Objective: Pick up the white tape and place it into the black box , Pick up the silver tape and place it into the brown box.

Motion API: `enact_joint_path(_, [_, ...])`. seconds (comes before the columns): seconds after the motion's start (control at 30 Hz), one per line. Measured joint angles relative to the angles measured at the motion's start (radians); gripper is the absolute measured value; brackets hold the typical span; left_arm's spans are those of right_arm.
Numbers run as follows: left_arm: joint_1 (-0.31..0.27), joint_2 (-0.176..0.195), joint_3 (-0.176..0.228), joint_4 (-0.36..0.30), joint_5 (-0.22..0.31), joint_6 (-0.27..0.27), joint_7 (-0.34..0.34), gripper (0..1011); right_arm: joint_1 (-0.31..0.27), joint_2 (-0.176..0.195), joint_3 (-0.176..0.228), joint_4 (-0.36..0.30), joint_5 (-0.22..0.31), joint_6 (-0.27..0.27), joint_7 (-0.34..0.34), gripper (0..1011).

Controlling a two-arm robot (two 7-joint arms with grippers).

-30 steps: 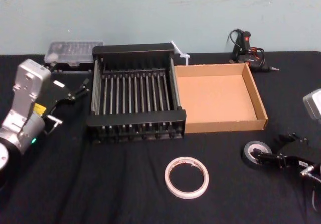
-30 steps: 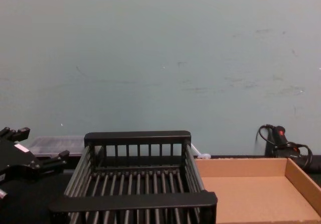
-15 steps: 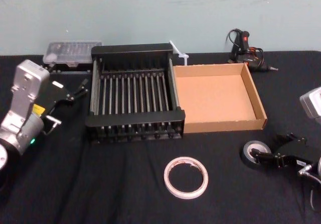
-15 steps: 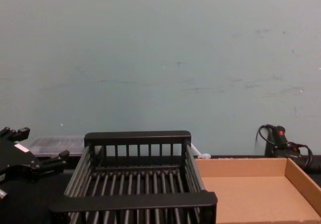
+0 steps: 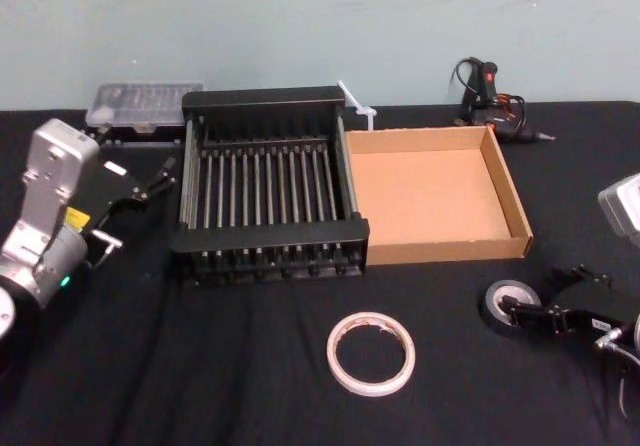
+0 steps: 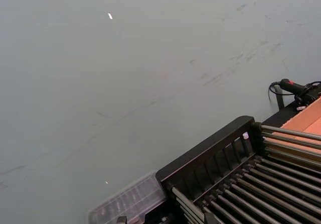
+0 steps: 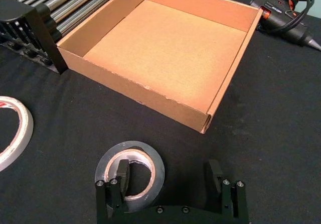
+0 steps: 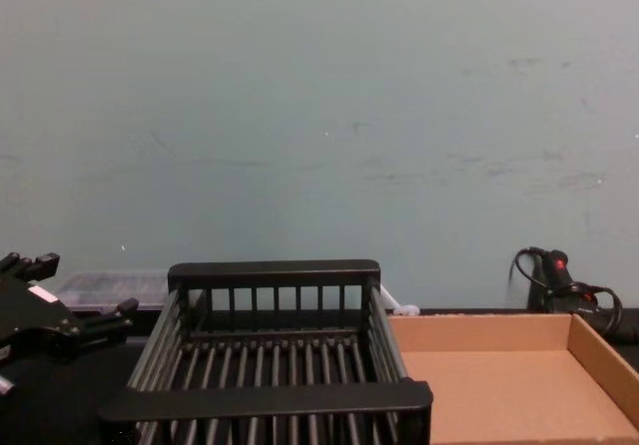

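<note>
Nearest, the white tape [image 5: 370, 353] lies flat on the black cloth [image 5: 230, 386]. Just right of it, my right gripper [image 7: 169, 176] is spread wide, one finger inside the core of the silver tape [image 7: 156, 166], the other outside. Farther off, the brown box [image 5: 437, 194] sits against the black box [image 5: 270, 238]. My left gripper [image 5: 155, 178] hovers parted at the crate's left.

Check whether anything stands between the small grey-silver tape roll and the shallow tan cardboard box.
Nothing visible does. Only bare black cloth separates the grey-silver tape roll, at the open right gripper, from the tan cardboard box. The left gripper is parked.
</note>
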Motion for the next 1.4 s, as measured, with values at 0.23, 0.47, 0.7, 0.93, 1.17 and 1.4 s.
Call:
enact_joint_path(0.23, [0.0, 0.0, 0.0, 0.0, 0.0, 0.0, 0.0, 1001, 0.0, 0.001, 0.0, -0.001, 0.0, 0.0, 0.0, 859])
enact_joint_path(0.47, [0.0, 0.0, 0.0, 0.0, 0.0, 0.0, 0.0, 1002, 0.0, 0.001, 0.0, -0.001, 0.0, -0.001, 0.0, 648])
enact_joint_path(0.7, [0.0, 0.0, 0.0, 0.0, 0.0, 0.0, 0.0, 1001, 0.0, 0.001, 0.0, -0.001, 0.0, -0.001, -0.001, 419])
enact_joint_path(0.93, [0.0, 0.0, 0.0, 0.0, 0.0, 0.0, 0.0, 1001, 0.0, 0.001, 0.0, -0.001, 0.0, -0.001, -0.001, 202])
enact_joint_path(1.17, [0.0, 0.0, 0.0, 0.0, 0.0, 0.0, 0.0, 1001, 0.0, 0.001, 0.0, -0.001, 0.0, -0.001, -0.001, 158])
enact_joint_path(1.4, [0.0, 0.0, 0.0, 0.0, 0.0, 0.0, 0.0, 1001, -0.003, 0.004, 0.0, -0.004, 0.0, -0.01, 0.009, 158])
